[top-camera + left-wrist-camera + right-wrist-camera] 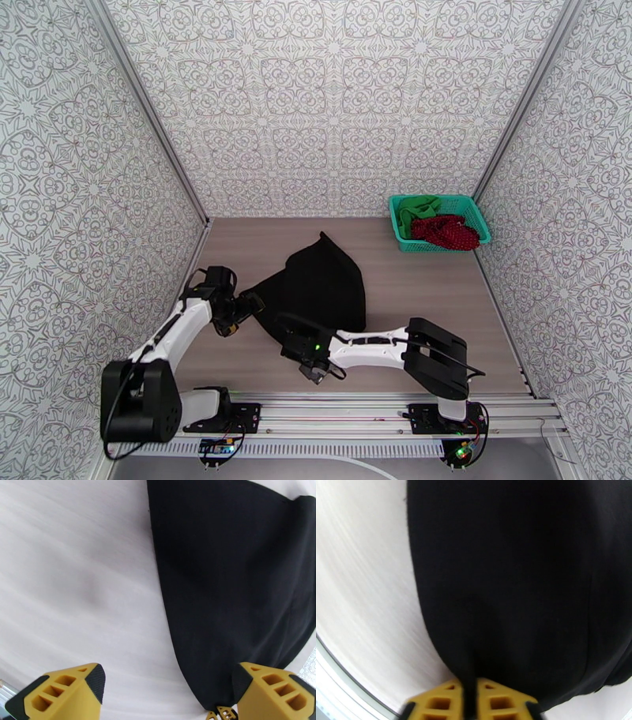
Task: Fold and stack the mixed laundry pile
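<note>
3 garments make up the laundry: the black garment (320,288) lies spread on the table (426,292), left of centre, with a pointed corner toward the back wall. The green garment (417,208) and the dark red dotted garment (449,230) sit bunched together in a teal mesh basket (439,248) at the far right corner, the red one nearer the front.

At the cloth's left edge the left claw (246,304) has its 2 yellow fingers wide apart. In its wrist view this claw (168,681) straddles a tapering corner of the black cloth (229,578), with one finger over bare table and the other at the fabric.

At the near edge the right claw (294,345) is clamped on the black garment. Its wrist view shows its fingers (471,689) pressed together with a fold of black fabric (505,578) pinched between them.
</note>
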